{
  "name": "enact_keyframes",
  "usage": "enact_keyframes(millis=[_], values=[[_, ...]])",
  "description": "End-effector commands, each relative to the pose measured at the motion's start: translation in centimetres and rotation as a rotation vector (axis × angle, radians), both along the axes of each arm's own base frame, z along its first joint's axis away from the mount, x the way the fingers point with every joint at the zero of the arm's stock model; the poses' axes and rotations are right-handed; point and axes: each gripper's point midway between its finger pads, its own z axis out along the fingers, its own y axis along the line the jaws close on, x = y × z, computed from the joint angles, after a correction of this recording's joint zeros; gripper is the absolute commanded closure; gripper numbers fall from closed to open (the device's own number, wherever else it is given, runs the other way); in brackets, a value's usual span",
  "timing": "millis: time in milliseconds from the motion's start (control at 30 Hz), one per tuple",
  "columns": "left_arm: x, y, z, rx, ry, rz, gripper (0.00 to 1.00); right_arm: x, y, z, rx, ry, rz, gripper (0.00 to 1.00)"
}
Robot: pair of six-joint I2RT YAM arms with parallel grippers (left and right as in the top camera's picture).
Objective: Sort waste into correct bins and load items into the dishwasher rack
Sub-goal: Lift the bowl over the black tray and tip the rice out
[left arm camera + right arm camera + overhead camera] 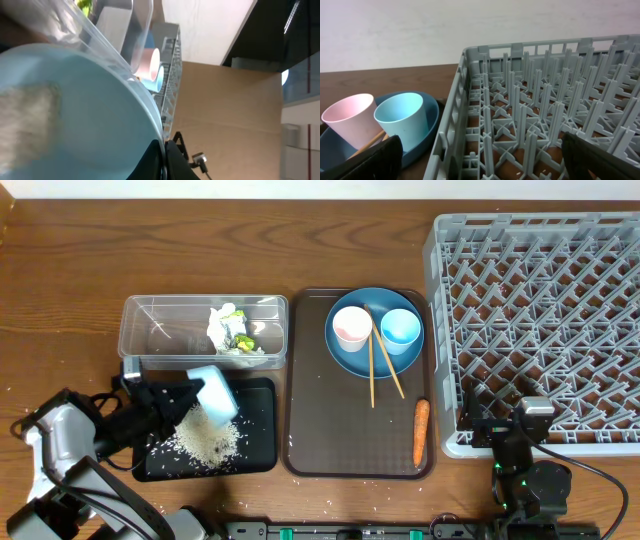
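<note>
Pale blue bowl (75, 110) hangs tilted, clamped in the left hand (192, 395), above rice grains (205, 442) on the black tray (262, 415). Right hand (505, 418) sits spread apart over the dishwasher rack (540, 280).

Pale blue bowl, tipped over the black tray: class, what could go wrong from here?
1. The pale blue bowl hangs tilted in the left gripper, apparently pinched by its rim; it might slip and drop onto the rice below.
2. Rice lies close to the black tray's front edge, and stray grains already sit on the table, so further tipping may scatter more.
</note>
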Motion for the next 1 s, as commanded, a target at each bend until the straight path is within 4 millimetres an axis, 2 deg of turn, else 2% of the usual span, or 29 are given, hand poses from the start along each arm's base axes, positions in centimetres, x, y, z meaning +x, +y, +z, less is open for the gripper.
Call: enact_keyframes(millis=[0, 233, 367, 467, 600, 700, 833, 900, 967], values=[[-0.2, -0.1, 0.8, -0.056, 0.010, 0.025, 0.94, 0.0, 0.1, -0.2, -0.007, 0.005, 0.003, 0.01], [-0.9, -0.7, 1.6, -0.100, 0.029, 0.021, 0.94, 0.0, 0.1, -0.2, -0.007, 0.005, 0.003, 0.01], [0.2, 0.3, 2.1, -0.068, -0.093, 0.056, 0.94, 0.0, 0.1, -0.2, -0.006, 0.005, 0.003, 0.01], [-0.2, -0.2, 2.1, -0.123, -0.006, 0.055, 0.94, 0.0, 0.1, -0.2, -0.007, 0.005, 0.003, 0.01], [0.1, 0.3, 1.9, -0.062, -0.080, 0.052, 0.94, 0.0, 0.1, -0.2, -0.007, 0.005, 0.003, 0.01], [-0.3, -0.1, 1.8, -0.079, -0.033, 0.041, 0.94, 0.0, 0.1, -0.2, -0.006, 0.005, 0.003, 0.01], [0.3, 0.4, 2.3, -0.090, -0.078, 0.068, 0.94, 0.0, 0.1, -0.2, -0.007, 0.005, 0.003, 0.01], [-0.3, -0.3, 2.5, -0.137, -0.009, 0.058, 0.94, 0.0, 0.1, -0.2, -0.006, 0.005, 0.003, 0.01], [-0.4, -0.6, 2.7, -0.121, -0.039, 0.046, 0.94, 0.0, 0.1, -0.2, -0.006, 0.005, 0.003, 0.01]])
